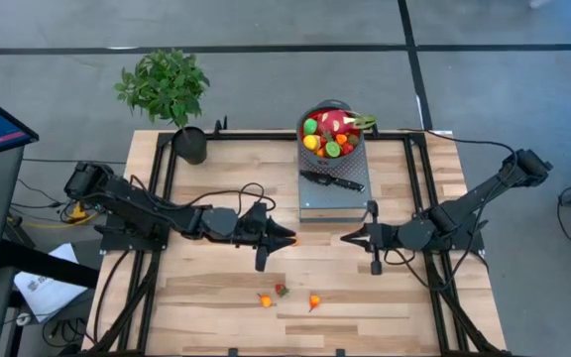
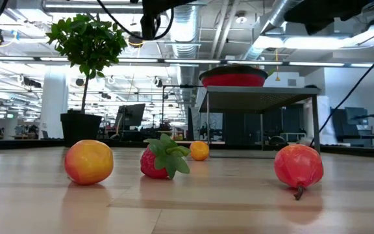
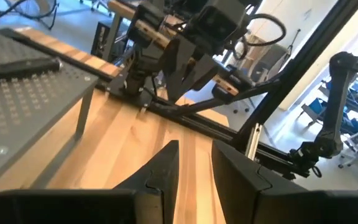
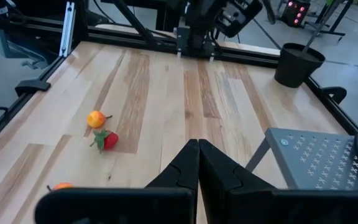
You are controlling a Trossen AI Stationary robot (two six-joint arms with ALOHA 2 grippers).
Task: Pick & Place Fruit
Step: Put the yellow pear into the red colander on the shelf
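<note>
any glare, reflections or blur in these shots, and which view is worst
Low view is worst: bright ceiling lights wash out the room behind, and the peach, strawberry and red fruit mirror faintly on the glossy table. Left wrist view: bright windows wash out the background, left gripper soft up close. High view: even light, soft shadows.

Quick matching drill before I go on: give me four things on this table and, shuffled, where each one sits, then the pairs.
Things:
1. black-handled knife
2. strawberry
3. potted plant
4. red bowl

Places:
A. on the bare wood at the table's near edge, between two orange fruits
B. far left corner of the table
C. on the grey perforated stand, nearer side
D. on the stand's far end, full of fruit

Pairs: 1-C, 2-A, 3-B, 4-D
</note>
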